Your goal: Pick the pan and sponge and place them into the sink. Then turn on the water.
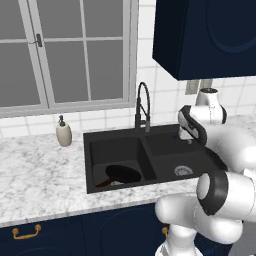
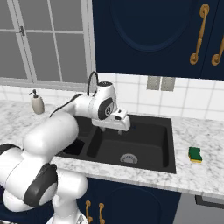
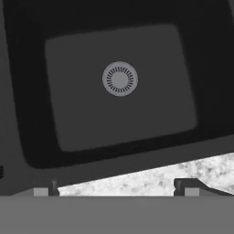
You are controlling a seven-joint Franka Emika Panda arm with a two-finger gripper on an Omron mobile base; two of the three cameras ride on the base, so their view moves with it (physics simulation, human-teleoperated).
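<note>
The marble counter (image 1: 40, 175) is stretching wide on both sides of the black double-basin sink (image 2: 168, 140), with open stone running left toward the window and right toward the tiled wall. The sink is sitting recessed in the counter, its front rim lying close to the counter's front edge. The white arm is reaching over the sink, and the gripper (image 2: 119, 130) is hanging above the divider and the right basin, clear of the walls. In the hand view the right basin is lying open below, its round grey drain (image 3: 119, 78) bare, and a strip of counter is showing along the basin's near rim. The jaws are standing wide apart, holding nothing. The black arched faucet (image 1: 143, 107) is rising behind the divider, near the arm's wrist. The pan (image 1: 122, 173) is lying flat in the left basin, its reddish handle pointing toward the front left corner. The beige soap dispenser (image 1: 63, 132) is standing on the counter left of the sink. The sponge (image 2: 195, 154) is lying on the counter just right of the sink's right rim, apart from it, green face up.
</note>
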